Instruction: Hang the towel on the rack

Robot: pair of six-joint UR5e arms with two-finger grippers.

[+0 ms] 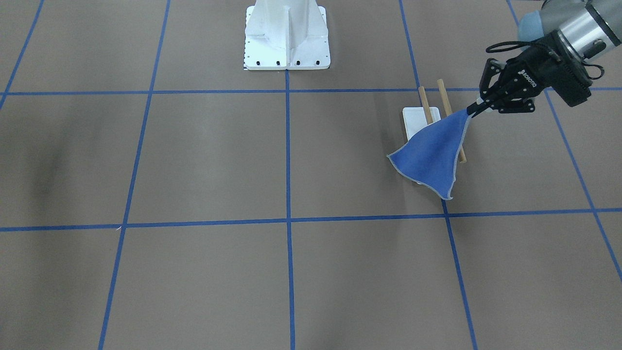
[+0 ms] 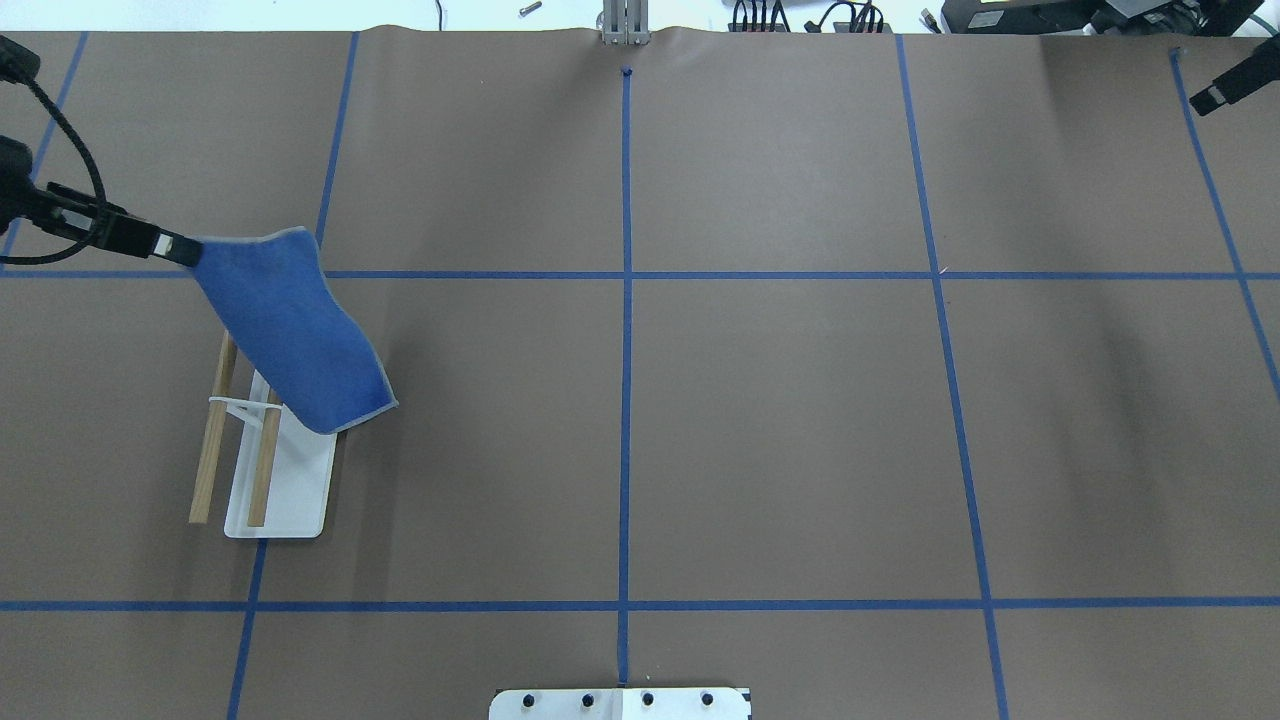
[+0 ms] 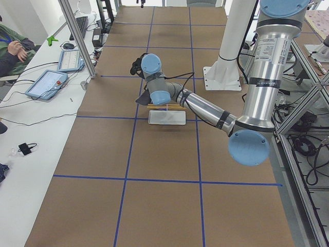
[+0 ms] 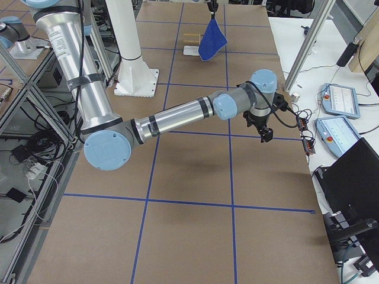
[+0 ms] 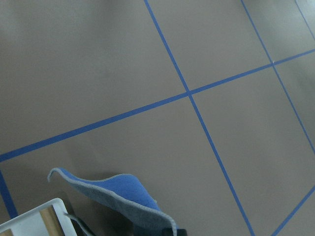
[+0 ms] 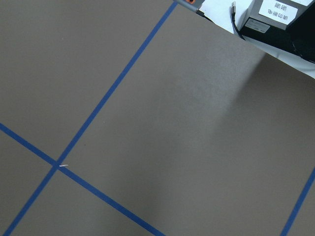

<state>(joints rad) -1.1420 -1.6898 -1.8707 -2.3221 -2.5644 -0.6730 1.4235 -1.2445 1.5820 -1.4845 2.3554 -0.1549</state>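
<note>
The royal-blue towel [image 1: 432, 155] hangs by one corner from my left gripper [image 1: 472, 112], which is shut on it. The towel drapes down across the far end of the rack [image 1: 426, 103] and hides part of its two wooden dowels and white base plate. In the overhead view the left gripper [image 2: 180, 247] holds the towel [image 2: 290, 330] up and to the left of the rack [image 2: 265, 470]. The towel's lower edge shows in the left wrist view [image 5: 118, 189]. My right gripper [image 2: 1215, 93] is far off at the table's far right corner; I cannot tell whether it is open.
The large white bolted pedestal [image 1: 286, 36] stands at the robot's side of the table. Blue tape lines divide the brown table cover [image 2: 780, 430]. Tablets and cables lie along the operators' side [image 4: 337, 97].
</note>
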